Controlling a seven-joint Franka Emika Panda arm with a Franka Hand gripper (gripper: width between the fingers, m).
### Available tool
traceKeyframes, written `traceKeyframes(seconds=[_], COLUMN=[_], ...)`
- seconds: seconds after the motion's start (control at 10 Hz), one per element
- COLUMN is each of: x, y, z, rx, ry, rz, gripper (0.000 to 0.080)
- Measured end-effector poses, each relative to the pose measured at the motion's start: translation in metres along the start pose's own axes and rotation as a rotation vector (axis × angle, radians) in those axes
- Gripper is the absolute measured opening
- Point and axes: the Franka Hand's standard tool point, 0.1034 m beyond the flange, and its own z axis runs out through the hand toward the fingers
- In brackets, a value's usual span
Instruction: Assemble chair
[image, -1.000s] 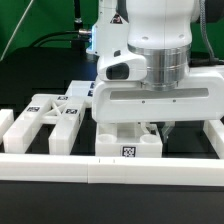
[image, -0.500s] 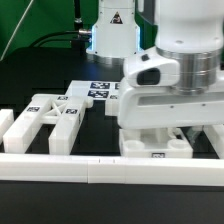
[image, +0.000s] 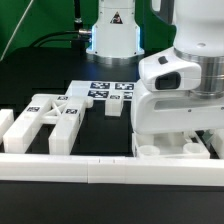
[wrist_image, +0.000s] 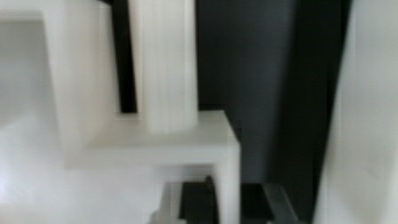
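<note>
The gripper (wrist_image: 228, 203) has its jaws closed on the block's thin side wall. In the exterior view its body sits low over the block (image: 165, 145), at that view's lower right, just behind the bar (image: 80, 167). The fingers hold the block. The step looks like a drag, with closed fingers pulling the block along the bar to a set spot. To do it well, grip low on the block's side so it slides flat and does not tip, and hold it snug to the bar so it ends up square. Go slowly, as smooth plastic may skid past the fingers. The round sockets on its near face should end up free to reach. The frames (image: 45, 118) at the lower left and the leg (image: 117, 106) by the marker board (image: 110, 90) in the upper middle lie well apart from it, so nothing seems to block the way.
</note>
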Motion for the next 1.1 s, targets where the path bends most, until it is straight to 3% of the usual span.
traceKeyframes(seconds=[0.1,0.2,0.3,0.7,0.9,1.0,1.1], x=[-0.001,-0.002,-0.003,-0.004,0.000,0.003,0.006], y=[-0.009,-0.008,-0.008,-0.008,-0.003,0.000,-0.001], z=[0.001,0.001,0.003,0.004,-0.005,-0.014,-0.028], rx=[-0.006,-0.029,-0.034,-0.035,-0.031,-0.032,-0.031], ry=[-0.006,-0.005,-0.004,-0.007,0.005,0.015,0.034], rz=[-0.006,-0.009,-0.010,-0.005,-0.008,-0.002,-0.002], gripper=[0.0031,0.0031,0.0031,0.0031,0.0031,0.0213,0.0213])
